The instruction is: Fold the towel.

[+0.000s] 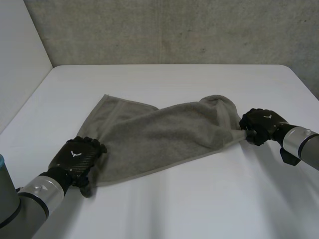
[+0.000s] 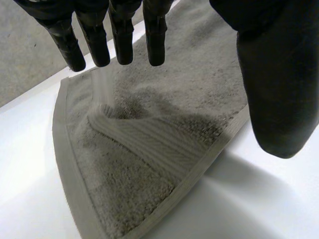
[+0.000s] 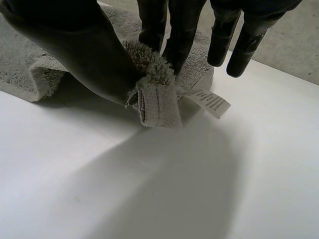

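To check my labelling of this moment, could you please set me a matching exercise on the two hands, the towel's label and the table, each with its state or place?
Things:
1. left hand
2. right hand
3. label
4. table

States or places:
A. lies under the towel
B. pinches a towel corner
C. open, fingers straight over a towel corner
D. sticks out beside the pinched corner

Pairs: 1-C; 2-B; 3-D; 4-A

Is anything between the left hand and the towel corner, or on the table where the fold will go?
Nothing visible. The left hand hangs open right above the near corner of the towel; the right hand pinches its other end. Only the towel lies on the table.
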Robot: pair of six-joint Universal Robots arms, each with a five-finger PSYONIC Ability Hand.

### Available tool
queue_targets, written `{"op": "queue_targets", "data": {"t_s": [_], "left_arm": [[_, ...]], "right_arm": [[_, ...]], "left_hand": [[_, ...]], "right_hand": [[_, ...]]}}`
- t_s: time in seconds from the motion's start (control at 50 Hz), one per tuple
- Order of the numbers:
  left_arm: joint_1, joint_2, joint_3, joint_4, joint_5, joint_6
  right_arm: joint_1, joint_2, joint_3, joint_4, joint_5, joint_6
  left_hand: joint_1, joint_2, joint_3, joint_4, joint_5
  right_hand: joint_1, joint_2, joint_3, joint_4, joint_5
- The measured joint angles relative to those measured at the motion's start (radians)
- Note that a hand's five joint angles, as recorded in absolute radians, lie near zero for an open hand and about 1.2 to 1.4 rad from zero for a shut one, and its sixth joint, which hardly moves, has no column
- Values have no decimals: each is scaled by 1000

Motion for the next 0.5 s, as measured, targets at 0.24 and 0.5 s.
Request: {"op": "queue_targets", "data": {"t_s": [0.24,0.5], "left_arm": [[13,-89,27,37,-36,40],[-4,-219,117,62,-91,45]], "right_arm": [[6,2,12,-1,-9,-10],[3,-8,33,1,-8,-12]], "left_hand": [[0,0,0,0,5],[936,959,0,0,1012]], "right_hand": [[0,0,0,0,0],[0,0,0,0,0]]}}
